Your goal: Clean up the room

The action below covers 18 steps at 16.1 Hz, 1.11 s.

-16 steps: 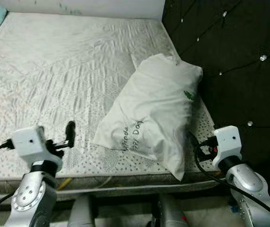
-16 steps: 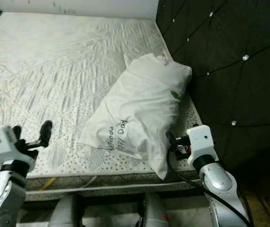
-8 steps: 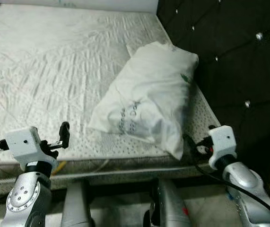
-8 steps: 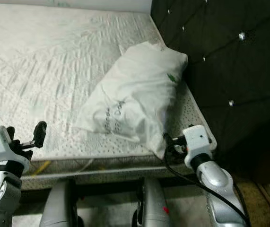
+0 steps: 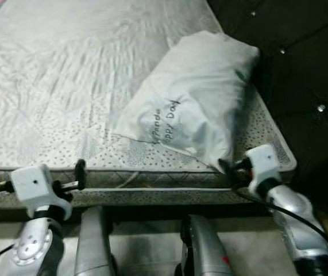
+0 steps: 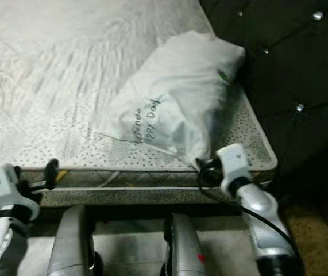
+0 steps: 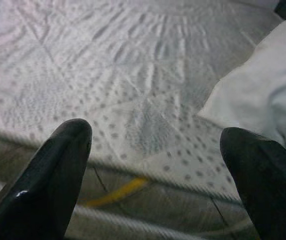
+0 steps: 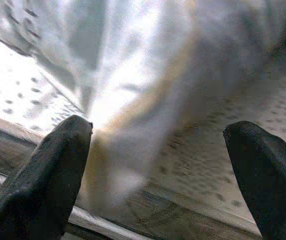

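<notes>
From the left eye view, you are at the approach step: the white pillow [image 5: 195, 95] lies slantwise on the bare mattress [image 5: 66, 75], its far end against the dark tufted headboard [image 5: 301, 63] and its near corner reaching almost to the mattress edge. Nothing is held yet. Your right gripper [image 5: 228, 168] sits at that near corner, just at the bed's edge, wrist raised and forearm angled up from below. The left gripper [image 5: 81, 171] hovers low before the side of the mattress, well apart from the pillow.

The right eye view tells the same story: the right gripper [image 6: 201, 170] is just beside the pillow's lowest corner, and the robot's legs [image 6: 178, 247] stand close to the bed frame.

In the left wrist view, both fingers [image 7: 47, 175] are spread wide over dotted mattress fabric, with the pillow's edge off to one side (a yellow strip [image 7: 117, 192] shows under the mattress lip).

In the right wrist view, the fingers [image 8: 42, 170] stand wide apart with the pillow's corner hanging between them, blurred. My judgement: your next move is to push forward slightly and close on that corner, taking enough cloth that it doesn't slip free.
</notes>
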{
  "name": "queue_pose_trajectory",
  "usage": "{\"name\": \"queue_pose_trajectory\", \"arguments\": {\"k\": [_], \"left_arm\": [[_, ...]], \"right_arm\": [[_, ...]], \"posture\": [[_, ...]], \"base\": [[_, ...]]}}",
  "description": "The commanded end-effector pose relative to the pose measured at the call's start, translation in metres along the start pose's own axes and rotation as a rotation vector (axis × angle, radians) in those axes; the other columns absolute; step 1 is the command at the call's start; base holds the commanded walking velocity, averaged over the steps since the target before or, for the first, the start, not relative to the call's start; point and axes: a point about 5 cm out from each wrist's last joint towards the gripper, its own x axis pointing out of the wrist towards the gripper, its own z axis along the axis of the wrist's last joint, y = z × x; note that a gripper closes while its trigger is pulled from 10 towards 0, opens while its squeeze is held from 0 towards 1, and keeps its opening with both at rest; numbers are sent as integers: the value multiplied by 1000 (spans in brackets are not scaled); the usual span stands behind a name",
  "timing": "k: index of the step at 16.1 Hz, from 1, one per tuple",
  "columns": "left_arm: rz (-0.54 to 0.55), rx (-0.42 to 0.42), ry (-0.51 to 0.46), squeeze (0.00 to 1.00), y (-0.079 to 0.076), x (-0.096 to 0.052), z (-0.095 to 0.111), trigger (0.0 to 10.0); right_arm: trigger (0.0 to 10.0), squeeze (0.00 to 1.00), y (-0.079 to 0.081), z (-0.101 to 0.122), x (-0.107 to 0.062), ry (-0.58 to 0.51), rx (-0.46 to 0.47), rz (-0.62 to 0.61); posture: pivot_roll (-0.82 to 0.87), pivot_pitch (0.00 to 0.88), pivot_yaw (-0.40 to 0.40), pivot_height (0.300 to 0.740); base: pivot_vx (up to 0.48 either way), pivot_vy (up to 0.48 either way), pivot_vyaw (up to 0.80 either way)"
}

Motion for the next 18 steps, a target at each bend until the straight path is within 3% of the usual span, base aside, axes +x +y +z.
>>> {"name": "queue_pose_trajectory", "arguments": {"k": [1, 3, 6, 7, 10, 12, 15, 18], "left_arm": [[-14, -8, -17, 0, -2, 0, 5, 10000], [-19, -12, -18, 0, -3, -1, 5, 10000], [-28, -16, -23, 0, -5, -1, 6, 10000], [-32, -15, -20, 0, -4, -1, 5, 10000], [-41, -16, -16, 0, -6, 0, 4, 10000], [-61, -13, -25, 0, -10, 3, 5, 10000], [-57, -7, -37, 0, -8, 5, 7, 10000], [-56, -10, -37, 0, -8, 6, 6, 10000]], "right_arm": [[10000, 0, -1, 11, 10, 2, 21, 23], [10000, 0, 5, 19, 24, 20, 19, 50], [10000, 0, 9, 25, 39, 49, 98, 20], [10000, 0, 20, 27, 46, 70, 86, 40], [10000, 0, 25, 28, 57, 120, 67, -31], [10000, 0, 27, 38, 68, 148, 102, -116], [10000, 0, 35, 39, 72, 159, 49, -121], [10000, 0, 43, 39, 77, 173, 75, -90]], "posture": [[-13, 163, -117, 529], [-8, 153, -117, 529], [2, 139, -117, 529], [3, 131, -116, 529], [4, 118, -115, 529], [12, 92, -116, 529], [18, 75, -120, 529], [15, 72, -121, 529]], "base": [[0, 0, 0], [0, 0, 0], [0, 0, 0], [0, 0, 0], [0, 0, 0], [0, 0, 0], [0, 0, 0], [0, 0, 0]]}}
